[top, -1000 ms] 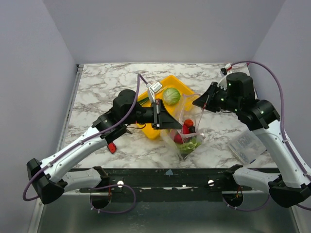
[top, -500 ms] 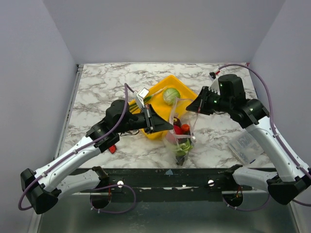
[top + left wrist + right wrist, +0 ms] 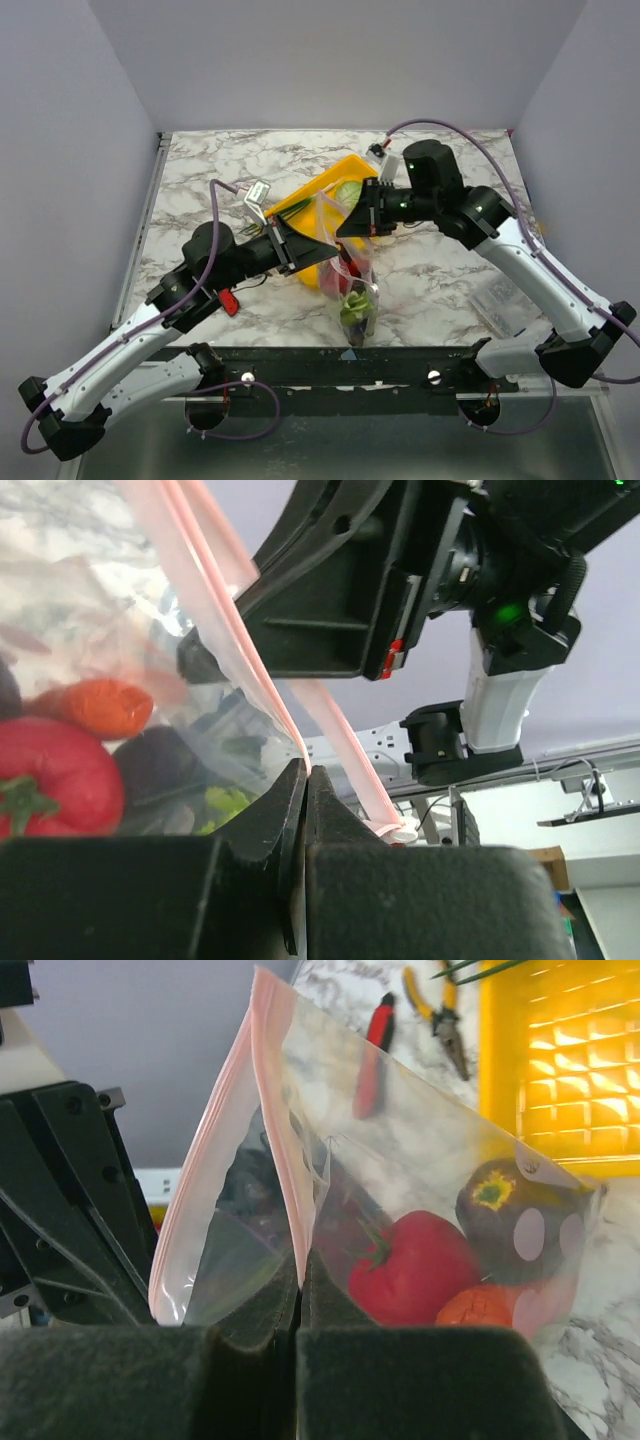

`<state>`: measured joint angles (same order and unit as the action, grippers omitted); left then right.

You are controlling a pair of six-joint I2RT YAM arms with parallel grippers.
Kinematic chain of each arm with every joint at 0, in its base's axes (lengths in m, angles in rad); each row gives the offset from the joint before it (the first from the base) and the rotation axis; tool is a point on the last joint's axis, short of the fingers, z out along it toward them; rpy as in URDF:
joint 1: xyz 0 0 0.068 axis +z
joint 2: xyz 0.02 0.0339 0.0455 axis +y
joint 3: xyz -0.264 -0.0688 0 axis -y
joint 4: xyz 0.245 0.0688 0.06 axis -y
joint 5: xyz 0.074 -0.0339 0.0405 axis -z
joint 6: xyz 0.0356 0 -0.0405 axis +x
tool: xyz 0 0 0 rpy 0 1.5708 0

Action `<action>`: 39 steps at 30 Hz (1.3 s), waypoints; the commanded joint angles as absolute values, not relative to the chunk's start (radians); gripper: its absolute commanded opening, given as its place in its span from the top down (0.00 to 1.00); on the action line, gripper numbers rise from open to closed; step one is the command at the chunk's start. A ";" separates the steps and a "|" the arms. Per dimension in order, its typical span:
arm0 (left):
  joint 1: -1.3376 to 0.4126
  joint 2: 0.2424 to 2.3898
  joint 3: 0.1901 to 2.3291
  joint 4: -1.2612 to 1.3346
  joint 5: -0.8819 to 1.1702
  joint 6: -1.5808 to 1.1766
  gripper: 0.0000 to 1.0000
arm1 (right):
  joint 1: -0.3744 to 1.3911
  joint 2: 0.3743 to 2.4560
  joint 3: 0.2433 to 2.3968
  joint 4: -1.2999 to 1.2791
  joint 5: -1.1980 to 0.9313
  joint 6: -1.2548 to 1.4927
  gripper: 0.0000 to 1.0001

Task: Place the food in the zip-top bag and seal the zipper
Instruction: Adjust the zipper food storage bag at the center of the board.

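Observation:
The zip-top bag (image 3: 349, 262) hangs above the table between my two grippers, with food bunched at its bottom. My left gripper (image 3: 318, 236) is shut on the pinkish zipper (image 3: 215, 600) at the mouth's edge. My right gripper (image 3: 341, 230) is shut on the zipper (image 3: 283, 1160) from the other side, close to the left one. Through the plastic I see a red tomato (image 3: 410, 1265), a purple eggplant (image 3: 500, 1195), an orange-red chili (image 3: 100, 705) and green leaves (image 3: 355, 303). The two pink strips stand apart near the jaws. A green cabbage (image 3: 348, 190) lies in the yellow tray (image 3: 312, 205).
The yellow tray sits behind the bag. A red-handled tool (image 3: 375, 1050) and yellow-handled pliers (image 3: 440, 1010) lie on the marble left of the tray. A small clear packet (image 3: 505, 300) rests at the front right.
Both arms have swung left and their grippers have drawn closer together. The bag has moved left with them and now hangs narrower.

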<state>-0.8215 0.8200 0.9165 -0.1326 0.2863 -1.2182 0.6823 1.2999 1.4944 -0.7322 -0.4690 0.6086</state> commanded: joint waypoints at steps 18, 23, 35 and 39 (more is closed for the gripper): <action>-0.841 0.653 0.821 -0.160 0.013 -1.219 1.00 | 0.801 1.491 1.592 -0.553 -0.693 0.583 0.99; -0.841 0.590 0.816 -0.228 -0.056 -1.190 1.00 | 0.819 1.572 1.650 -0.531 -0.756 0.584 0.99; -0.839 0.533 0.757 -0.279 -0.134 -1.164 1.00 | 0.864 1.654 1.723 -0.579 -0.705 0.529 0.99; -0.838 0.499 0.728 -0.304 -0.175 -1.151 1.00 | 0.864 1.564 1.659 -0.544 -0.632 0.579 0.90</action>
<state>-0.8398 0.5365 0.7498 -0.2970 -0.0841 -1.1713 0.8566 1.6497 1.6745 -0.5728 -0.6750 0.5503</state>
